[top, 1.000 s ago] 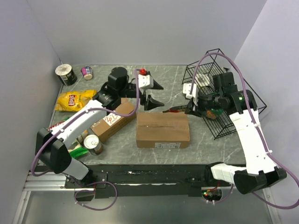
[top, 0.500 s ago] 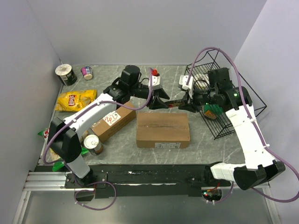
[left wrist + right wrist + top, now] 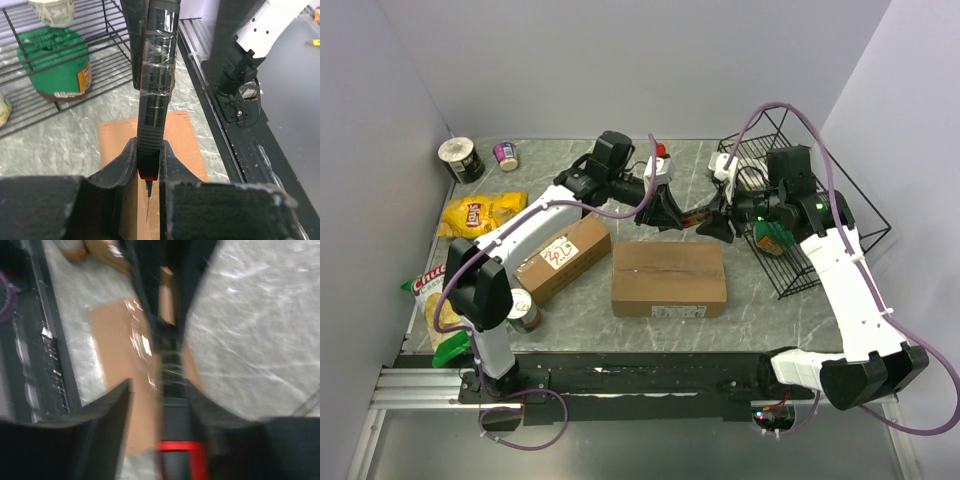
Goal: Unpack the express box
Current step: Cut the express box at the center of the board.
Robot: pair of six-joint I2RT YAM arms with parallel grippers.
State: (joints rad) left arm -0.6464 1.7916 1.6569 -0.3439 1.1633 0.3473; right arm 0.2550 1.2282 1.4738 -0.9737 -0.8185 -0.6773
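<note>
The express box (image 3: 668, 280) is a flat brown cardboard carton, taped shut, lying mid-table. Above its far edge a black cutter tool with a red end (image 3: 692, 215) spans between both grippers. My left gripper (image 3: 665, 212) is shut on the tool's red-tipped end (image 3: 149, 170), and a thin blade pokes out toward the box (image 3: 182, 140). The left wrist view shows the tool's taped black body (image 3: 156, 75) running away from the jaws. My right gripper (image 3: 718, 222) stands open around the other end (image 3: 175, 405); the blurred right wrist view shows one finger (image 3: 112, 405) apart from it.
A tipped wire basket (image 3: 820, 230) at the right holds a green bag (image 3: 772, 238). A smaller labelled carton (image 3: 560, 258), a tin (image 3: 523, 308), a yellow chips bag (image 3: 478, 212), another snack bag (image 3: 435, 290) and two cups (image 3: 462, 158) lie at the left.
My left arm swung right to the tool and its jaws closed on the tool's end. My right gripper, which was holding the tool, has opened wider.
</note>
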